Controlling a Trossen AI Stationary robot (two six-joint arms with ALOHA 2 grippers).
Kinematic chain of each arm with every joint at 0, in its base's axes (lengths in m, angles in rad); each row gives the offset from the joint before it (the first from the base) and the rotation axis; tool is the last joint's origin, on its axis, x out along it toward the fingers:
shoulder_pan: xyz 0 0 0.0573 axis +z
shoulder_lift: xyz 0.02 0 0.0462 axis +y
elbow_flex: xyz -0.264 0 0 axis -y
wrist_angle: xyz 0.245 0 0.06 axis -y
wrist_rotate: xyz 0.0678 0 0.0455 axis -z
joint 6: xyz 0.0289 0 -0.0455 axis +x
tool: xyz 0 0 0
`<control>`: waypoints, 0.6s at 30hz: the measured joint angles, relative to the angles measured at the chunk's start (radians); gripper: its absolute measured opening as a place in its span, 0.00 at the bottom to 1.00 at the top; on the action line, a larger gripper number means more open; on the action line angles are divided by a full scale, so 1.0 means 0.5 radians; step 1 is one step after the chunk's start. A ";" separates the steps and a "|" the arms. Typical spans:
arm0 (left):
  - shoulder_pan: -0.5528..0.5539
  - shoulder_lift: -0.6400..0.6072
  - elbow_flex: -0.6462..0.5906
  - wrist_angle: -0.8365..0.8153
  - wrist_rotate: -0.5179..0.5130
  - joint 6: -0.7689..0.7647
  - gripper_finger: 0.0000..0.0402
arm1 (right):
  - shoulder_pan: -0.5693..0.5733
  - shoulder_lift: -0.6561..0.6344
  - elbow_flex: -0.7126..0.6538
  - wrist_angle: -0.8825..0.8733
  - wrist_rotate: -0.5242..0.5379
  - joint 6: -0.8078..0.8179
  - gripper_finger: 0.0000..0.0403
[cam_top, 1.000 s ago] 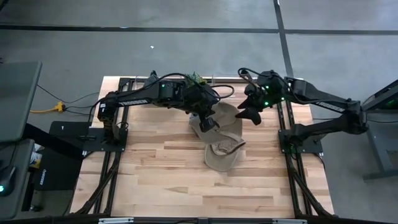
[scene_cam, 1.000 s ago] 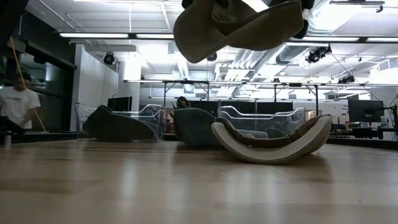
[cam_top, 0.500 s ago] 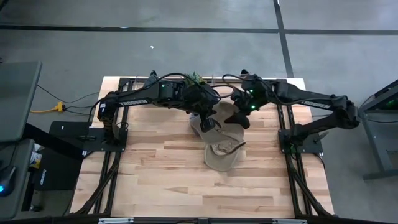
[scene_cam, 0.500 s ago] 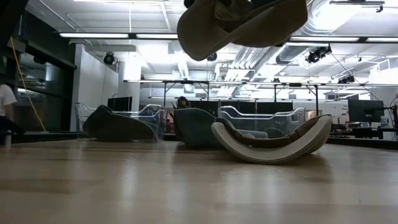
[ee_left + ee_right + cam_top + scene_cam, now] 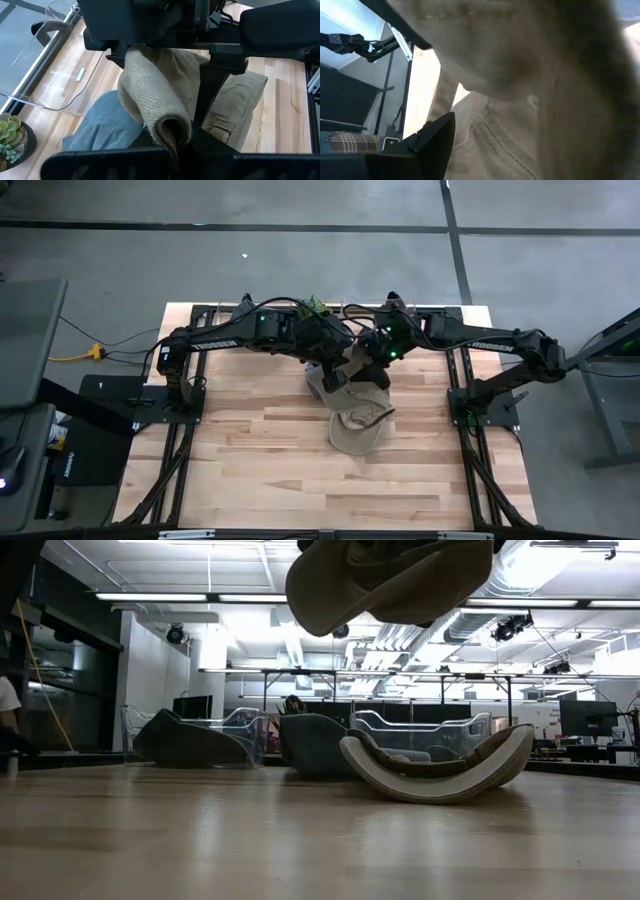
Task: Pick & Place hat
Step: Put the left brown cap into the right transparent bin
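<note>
Moved: my right gripper (image 5: 372, 366) slid in from the right over the last second and now sits right at the lifted tan hat (image 5: 385, 585); my left gripper (image 5: 334, 375) hasn't shifted.
Hats: four, I think. One tan in the air, one tan cap (image 5: 358, 428) upside down on the table (image 5: 250, 450), one denim hat (image 5: 102, 131) below, one dark hat farther left.
Left gripper: pinching a rolled fold of the lifted hat.
Right gripper: touching that hat, fingers spread.
Lifted hat: hanging well above the table, between both grippers, over the other hats.
</note>
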 joint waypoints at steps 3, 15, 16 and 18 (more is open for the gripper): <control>-0.001 0.000 0.000 0.009 -0.001 -0.001 0.00 | 0.000 -0.002 0.000 0.010 0.011 -0.005 0.63; 0.000 -0.001 0.000 0.008 -0.002 -0.007 0.00 | -0.002 -0.002 0.000 0.007 0.120 -0.009 0.22; -0.001 -0.001 0.000 0.008 -0.002 -0.007 0.00 | -0.002 -0.002 0.000 0.007 0.121 -0.017 0.17; -0.001 -0.001 0.000 0.009 -0.002 -0.007 0.00 | -0.002 -0.002 0.000 0.006 0.120 -0.020 0.06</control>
